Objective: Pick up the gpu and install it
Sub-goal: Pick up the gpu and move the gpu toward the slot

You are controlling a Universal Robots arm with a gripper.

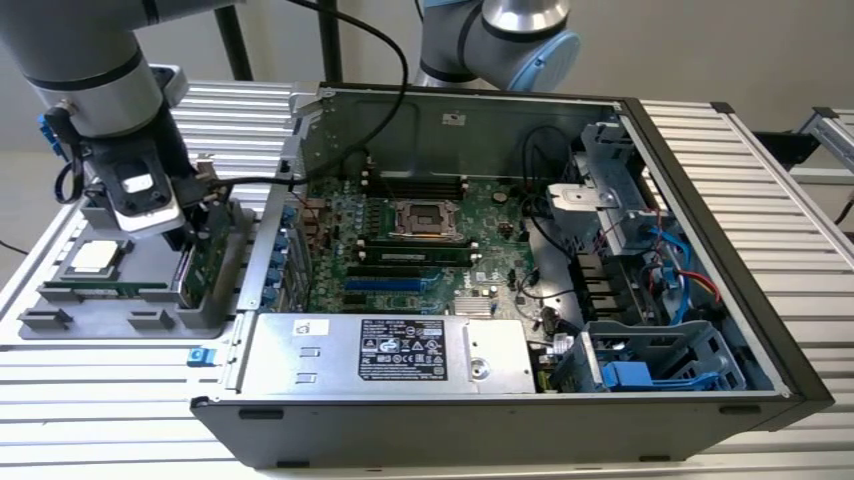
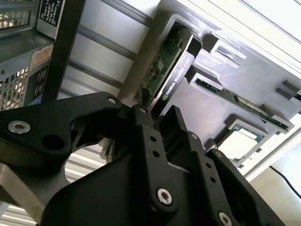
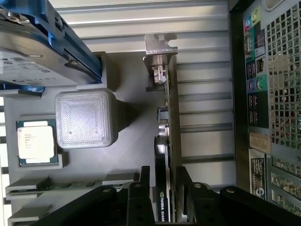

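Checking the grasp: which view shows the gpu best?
The first wrist view: the gpu shows edge-on along its length, bracket included. The second wrist view shows part of it beyond the tool; the exterior view, a green sliver by the tool.

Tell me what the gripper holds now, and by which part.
Cannot be told: the gripper sits over the gpu, at the end away from its bracket.
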